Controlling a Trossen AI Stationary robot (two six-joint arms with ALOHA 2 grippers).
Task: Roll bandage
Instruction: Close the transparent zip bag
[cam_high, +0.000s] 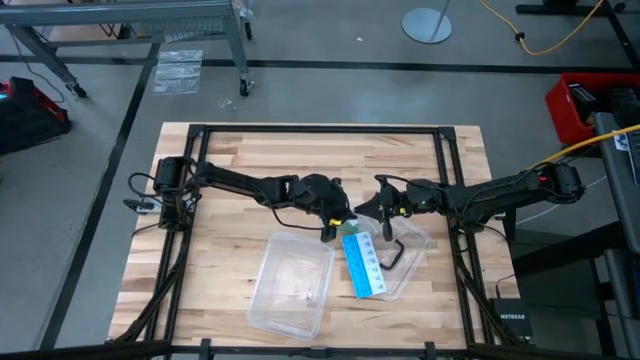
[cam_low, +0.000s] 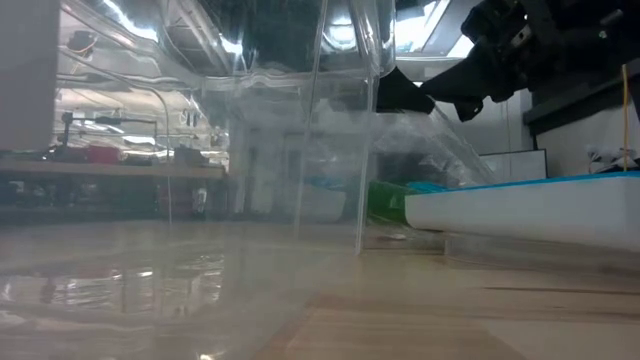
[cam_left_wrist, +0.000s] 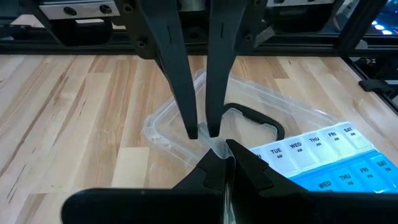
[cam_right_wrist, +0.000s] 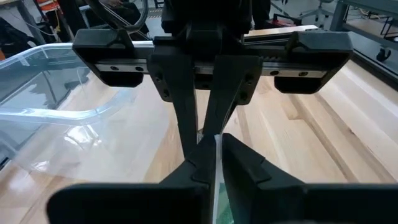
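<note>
1. Table (cam_high: 230, 160) of pale wood planks, seen from above, with both dark arms reaching inward to meet near its middle.
2. Left gripper (cam_high: 333, 228) sits at the far corner of a clear plastic container (cam_high: 290, 285). Its fingers (cam_left_wrist: 208, 171) are drawn together to a thin slit. Whether anything is pinched in the slit cannot be told.
3. Right gripper (cam_high: 383, 215) faces the left one, tip to tip and just apart. Its jaws are closed to a narrow gap, and the right wrist view shows a sliver of green material in that gap.
4. Bandage (cam_high: 350, 229) is a small dark green patch between the two grippers, at the far end of the pill organiser. In the low view it shows as a green block (cam_low: 385, 200) at table level beside the organiser's end.
5. Pill organiser (cam_high: 364, 266), blue and white and lettered with weekdays, lies between the container and a second clear plastic tray (cam_high: 412, 250).
</note>
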